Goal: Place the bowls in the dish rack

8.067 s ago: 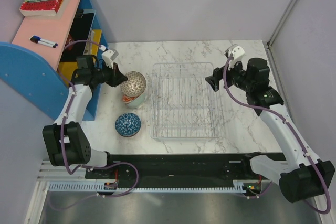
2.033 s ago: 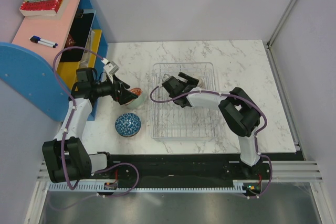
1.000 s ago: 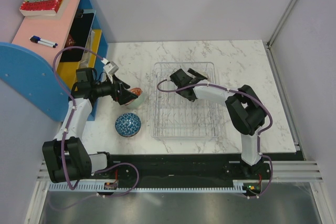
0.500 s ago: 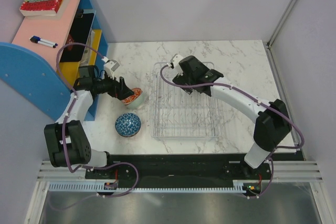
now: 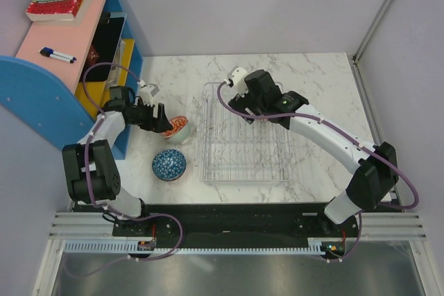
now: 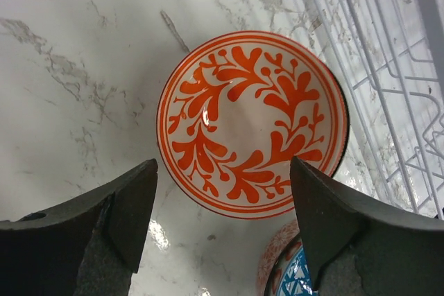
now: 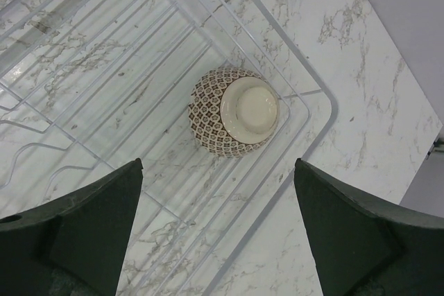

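The left claw (image 6: 222, 171) is spread over the orange-leaf-patterned white bowl (image 6: 251, 124), centre frame, on the marble desk (image 6: 83, 67). The right claw (image 7: 216, 168) is spread above the brown-checked bowl (image 7: 234, 111), upturned in a corner of the silver wire dish rack (image 7: 139, 74).

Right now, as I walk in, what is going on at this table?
Two robot arms are loading bowls into the silver wire dish rack. The right arm hovers with open jaws above a brown-patterned ceramic bowl that lies upside down in one corner of the rack. The left arm holds its open jaws over the orange-and-white leaf-patterned bowl, which stands on the white marble table beside the rack. A blue patterned bowl sits nearer the arm bases, not yet loaded.
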`<action>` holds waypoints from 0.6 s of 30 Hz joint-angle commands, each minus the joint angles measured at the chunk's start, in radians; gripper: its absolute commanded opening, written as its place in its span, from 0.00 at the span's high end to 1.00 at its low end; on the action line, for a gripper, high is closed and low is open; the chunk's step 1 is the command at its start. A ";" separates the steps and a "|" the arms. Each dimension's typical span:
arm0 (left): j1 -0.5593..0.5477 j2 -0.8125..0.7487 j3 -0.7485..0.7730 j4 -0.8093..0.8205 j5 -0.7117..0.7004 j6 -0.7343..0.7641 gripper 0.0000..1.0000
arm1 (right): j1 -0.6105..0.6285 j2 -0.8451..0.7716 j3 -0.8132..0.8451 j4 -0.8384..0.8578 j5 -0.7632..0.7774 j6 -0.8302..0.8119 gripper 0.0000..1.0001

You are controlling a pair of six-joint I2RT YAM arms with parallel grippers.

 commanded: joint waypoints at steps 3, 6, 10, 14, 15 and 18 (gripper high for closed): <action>0.008 0.070 0.061 -0.073 -0.076 0.022 0.20 | -0.003 -0.001 -0.024 0.002 -0.021 0.011 0.03; 0.005 0.099 0.068 -0.082 -0.082 0.022 0.25 | -0.003 -0.001 -0.027 0.004 -0.021 0.011 0.03; 0.006 0.125 0.081 -0.099 -0.079 0.028 0.27 | -0.003 -0.001 -0.034 0.005 -0.023 0.009 0.03; 0.005 0.140 0.087 -0.111 -0.062 0.036 0.31 | -0.003 -0.002 -0.037 0.008 -0.021 0.009 0.02; 0.005 0.143 0.088 -0.114 -0.059 0.039 0.33 | -0.003 -0.002 -0.038 0.008 -0.021 0.009 0.03; 0.005 0.154 0.096 -0.126 -0.045 0.042 0.41 | -0.003 -0.002 -0.040 0.010 -0.018 0.009 0.03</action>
